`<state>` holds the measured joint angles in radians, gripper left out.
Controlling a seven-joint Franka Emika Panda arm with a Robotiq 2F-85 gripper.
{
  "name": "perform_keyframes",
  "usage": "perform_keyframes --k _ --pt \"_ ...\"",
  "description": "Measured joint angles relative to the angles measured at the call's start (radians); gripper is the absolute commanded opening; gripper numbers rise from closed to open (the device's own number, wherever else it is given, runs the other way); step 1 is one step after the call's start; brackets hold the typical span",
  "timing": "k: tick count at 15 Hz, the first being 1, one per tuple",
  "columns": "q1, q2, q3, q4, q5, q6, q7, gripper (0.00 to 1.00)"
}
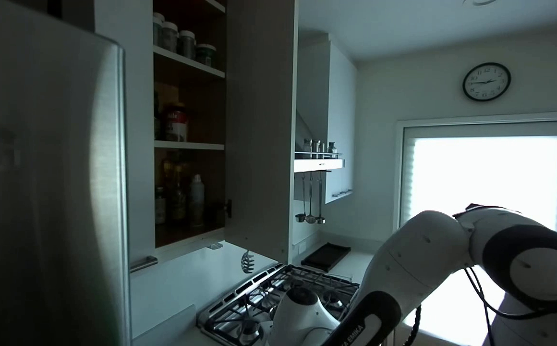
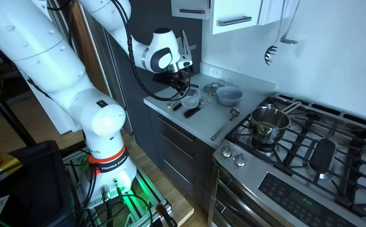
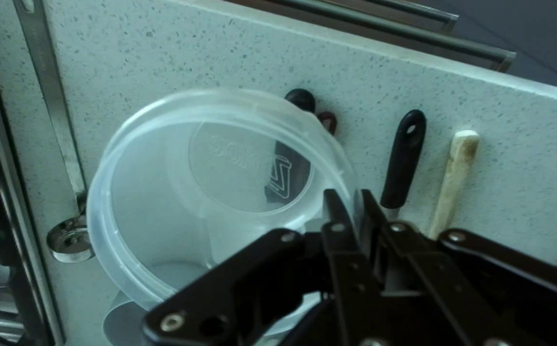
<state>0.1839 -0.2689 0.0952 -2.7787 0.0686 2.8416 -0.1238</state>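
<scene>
My gripper (image 3: 350, 206) is shut on the rim of a clear plastic container (image 3: 177, 192), one finger inside the wall and one outside. The container is open at the top and looks tilted in the wrist view. A dark handle (image 3: 301, 100) shows partly through its base. In an exterior view the gripper (image 2: 181, 87) and the container (image 2: 190, 100) are over the counter near its left end; I cannot tell whether the container touches the things below. A black handle (image 3: 405, 156) and a pale handle (image 3: 455, 178) lie beside it. The gripper is out of view in an exterior view.
A pale bowl (image 2: 229, 97), a glass lid (image 2: 212, 88) and a ladle (image 2: 224, 125) lie on the counter (image 2: 202, 127). A steel pot (image 2: 268, 126) stands on the gas stove (image 2: 321, 151). An open cabinet door (image 1: 259, 125) hangs above the counter.
</scene>
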Motion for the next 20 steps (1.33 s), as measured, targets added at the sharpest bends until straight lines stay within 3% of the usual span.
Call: perform_keyframes --k 7,20 --pt "-0.103 0.177 -0.003 0.025 -0.111 0.105 0.047 0.02" --pt "-0.105 0.414 -0.007 0.189 -0.094 0.113 0.019 0.03"
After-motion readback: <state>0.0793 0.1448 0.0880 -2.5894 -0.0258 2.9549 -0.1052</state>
